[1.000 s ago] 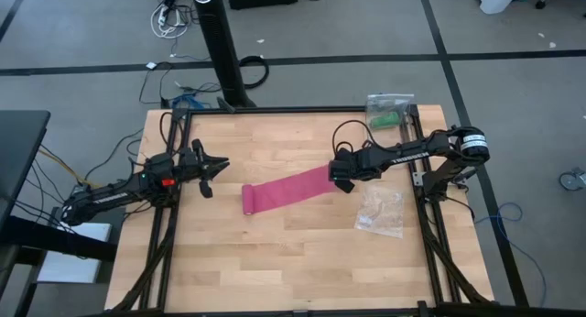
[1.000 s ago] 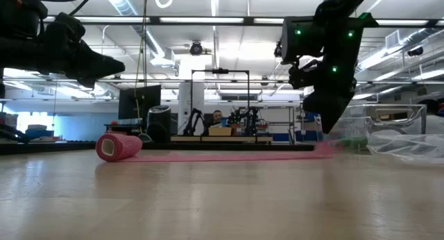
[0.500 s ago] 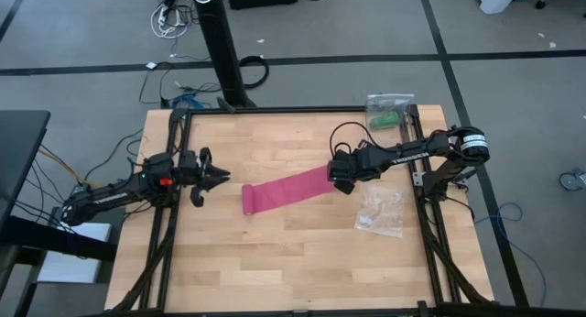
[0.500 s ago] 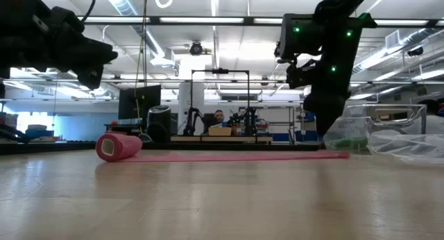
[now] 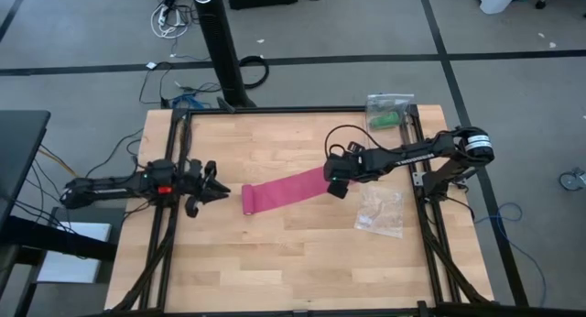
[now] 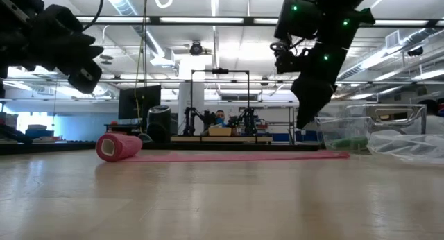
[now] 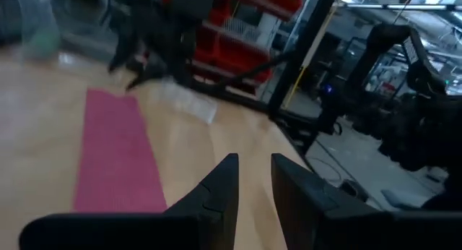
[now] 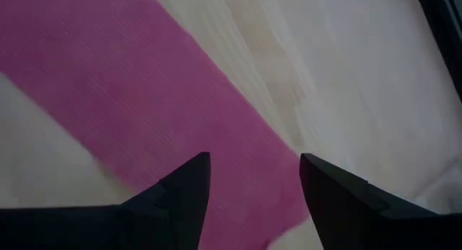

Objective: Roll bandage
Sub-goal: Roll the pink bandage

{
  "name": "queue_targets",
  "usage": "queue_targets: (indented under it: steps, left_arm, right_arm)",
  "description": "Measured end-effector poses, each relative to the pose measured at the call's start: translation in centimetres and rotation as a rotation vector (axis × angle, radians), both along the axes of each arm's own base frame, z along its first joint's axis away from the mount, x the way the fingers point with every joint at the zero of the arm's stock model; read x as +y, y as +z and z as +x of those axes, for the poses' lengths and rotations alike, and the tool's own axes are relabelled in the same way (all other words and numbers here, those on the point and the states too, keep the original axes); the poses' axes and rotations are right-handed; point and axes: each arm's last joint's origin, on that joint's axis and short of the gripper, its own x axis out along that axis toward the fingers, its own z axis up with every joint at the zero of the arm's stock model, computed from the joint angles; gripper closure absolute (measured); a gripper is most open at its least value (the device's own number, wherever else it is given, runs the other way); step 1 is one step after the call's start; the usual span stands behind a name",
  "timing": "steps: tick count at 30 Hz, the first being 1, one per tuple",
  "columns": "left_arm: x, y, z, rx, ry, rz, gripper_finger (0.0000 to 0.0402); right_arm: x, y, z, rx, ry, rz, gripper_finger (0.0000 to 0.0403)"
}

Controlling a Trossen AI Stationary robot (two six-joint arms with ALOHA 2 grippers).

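Note:
The magenta-pink bandage lies across the middle of the table. Its left end is rolled into a small cylinder, and the rest is a flat strip lying on the wood. My right gripper hangs open just above the strip's right end, pointing down at a slant, clear of the cloth in the low view. My left gripper is open and level, a short way left of the rolled end and above the table. It faces along the bandage.
A clear crinkly plastic bag lies near the right rail, just in front of my right gripper. A green roll in another bag sits at the far right corner. Dark frame rails run along both table sides. Bare wood lies toward the near edge.
My right gripper has let go of the bandage's right end and risen a little. That end, held slightly off the table before, now lies flat. My left gripper has swung toward the table's near edge and rolled about its own line, and now points at the rolled end.

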Motion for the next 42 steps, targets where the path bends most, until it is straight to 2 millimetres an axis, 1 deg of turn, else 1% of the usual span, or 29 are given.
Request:
queue_targets:
  steps: [9, 12, 16, 18, 20, 24, 26, 28, 31, 34, 42]
  left_arm:
    - [-1.4, -1.9, 1.0, 0.241, 0.015, -0.095, 0.0312]
    - [-1.6, -2.4, 1.3, 0.324, 0.094, -0.058, 0.0312]
    - [-1.7, -2.9, 1.8, 0.39, 0.188, 0.085, 0.032]
    - [-1.8, -3.2, 2.1, 0.434, 0.218, 0.157, 0.0332]
    - [-2.0, -3.0, 2.6, 0.46, 0.219, 0.21, 0.0349]
    - [-2.4, -2.4, 3.9, 0.52, 0.203, 0.281, 0.039]
    - [-2.6, -2.4, 4.5, 0.558, 0.2, 0.3, 0.0395]
    - [-2.7, -2.6, 5.2, 0.601, 0.197, 0.317, 0.0394]
    - [-2.9, -3.2, 6.0, 0.675, 0.194, 0.365, 0.0395]
    - [-3.2, -3.1, 7.4, 0.698, 0.19, 0.394, 0.0396]
    - [-4.0, -2.4, 11.2, 0.73, 0.174, 0.486, 0.0397]
  right_arm:
    - [0.1, 0.6, 1.0, -0.087, 0.095, 0.003, 0.019]
    - [0.2, 0.7, 1.1, -0.094, 0.117, -0.006, 0.0197]
    - [0.4, 0.9, 1.4, -0.1, 0.139, -0.074, 0.0215]
    - [0.7, 1.0, 1.5, -0.094, 0.164, -0.118, 0.0234]
    - [1.1, 1.0, 1.5, -0.089, 0.196, -0.133, 0.0261]
    - [1.9, 1.1, 1.7, -0.096, 0.236, -0.141, 0.0336]
    - [2.3, 1.1, 1.7, -0.102, 0.256, -0.147, 0.0375]
    - [2.6, 1.2, 1.8, -0.108, 0.277, -0.154, 0.0395]
    - [2.8, 1.3, 1.9, -0.117, 0.288, -0.159, 0.0387]
    - [2.9, 1.3, 1.9, -0.118, 0.287, -0.159, 0.038]
    - [2.9, 1.3, 1.9, -0.116, 0.289, -0.16, 0.0394]
